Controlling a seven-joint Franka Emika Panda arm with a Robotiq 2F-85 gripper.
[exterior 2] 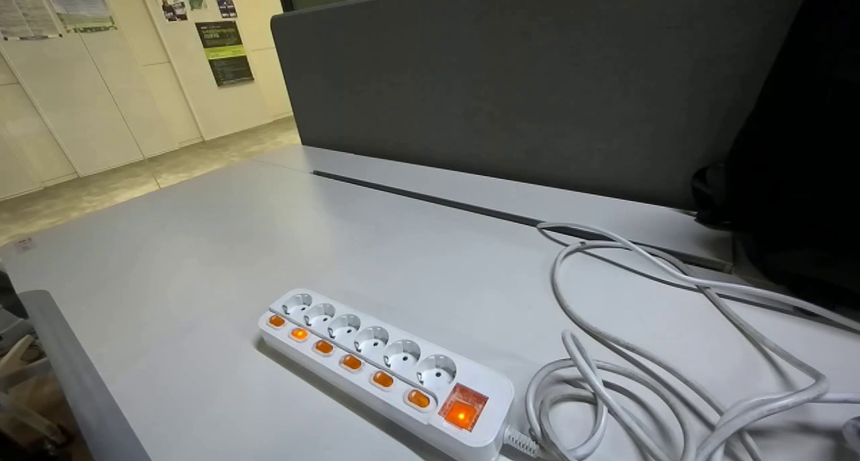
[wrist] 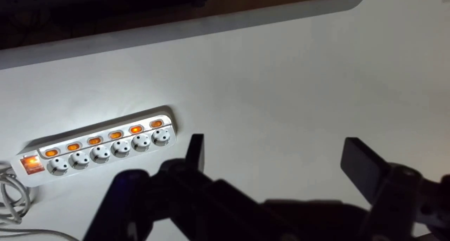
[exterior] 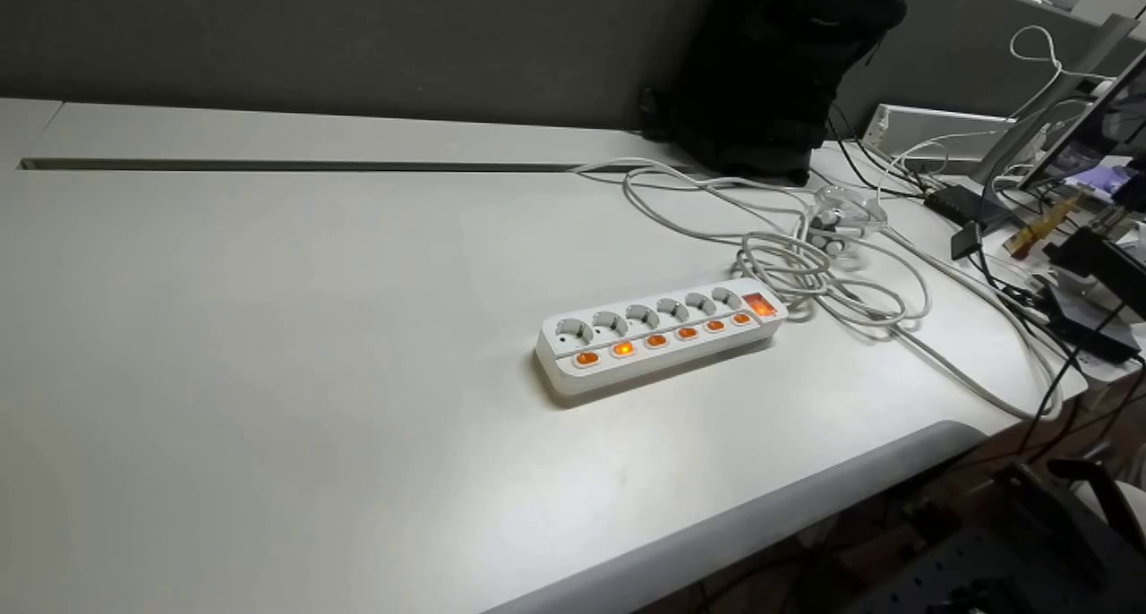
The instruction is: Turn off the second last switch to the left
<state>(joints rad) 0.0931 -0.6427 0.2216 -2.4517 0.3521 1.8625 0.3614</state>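
Note:
A long white power strip (exterior: 671, 353) lies on the desk, also in an exterior view (exterior 2: 349, 382) and the wrist view (wrist: 38, 177). The second last switch (exterior: 623, 349) is orange and glows brightly; it glows too in an exterior view (exterior 2: 299, 334) and the wrist view (wrist: 136, 129). The outermost switch (wrist: 156, 123) beside it and the others nearer the cord look unlit. The large red main switch (wrist: 32, 163) at the cord end glows. My gripper (wrist: 274, 142) is open and empty, with the strip to the left of its fingers in the wrist view. Neither exterior view shows the gripper.
Coiled pale cables (exterior: 788, 265) lie by the strip's cord end. A black backpack (exterior: 779, 68) stands against the dark partition (exterior: 358, 41). A clear plastic item (exterior: 846, 211) sits among the cables. The desk's grey front edge (exterior: 761, 524) runs along the near side.

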